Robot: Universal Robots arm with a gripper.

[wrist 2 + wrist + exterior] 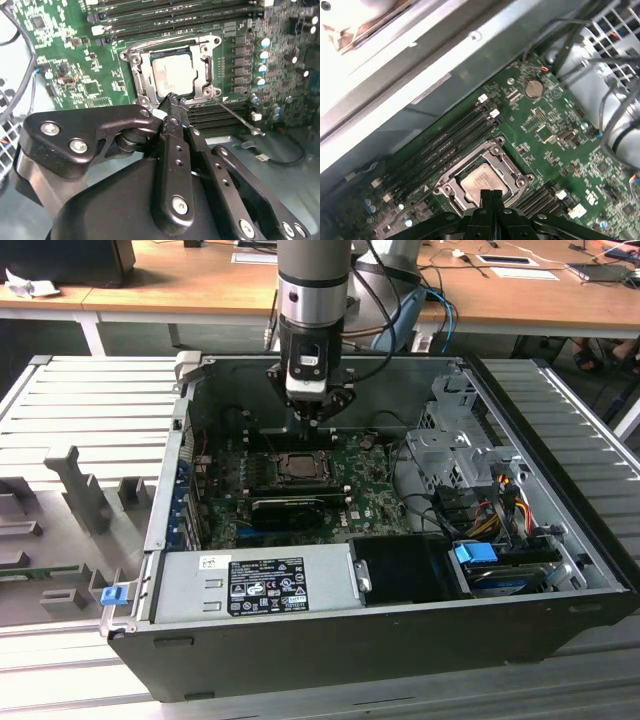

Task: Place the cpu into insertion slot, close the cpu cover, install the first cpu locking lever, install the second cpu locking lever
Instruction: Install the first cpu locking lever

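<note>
The claw (pixel 172 102) sits closest in both wrist views, its two fingers drawn together with nothing seen between them. Its tips are at one edge of the slot (pixel 134 75), near the corner where a thin wire lever (pixel 237 119) starts; whether they touch the metal I cannot tell. The cpu (pixel 172 75) already lies in the slot, silver top up. The cover (pixel 207 70) appears to lie flat around it, framing the chip through its window. The lever slants out over the green board (pixel 75 75), away from the slot, and looks unlatched, so the lever step seems to be the one in hand. To do it well, the tips should bear on the wire itself rather than on the cover or the chip. They should carry it down and sideways under its catch in one smooth sweep, staying clear of the small parts beside the slot. In the exterior view the arm (pixel 313 290) comes straight down into the open case (pixel 330 640), wrist vertical. The claw (pixel 318 412) points downward just above the slot (pixel 270 468).
</note>
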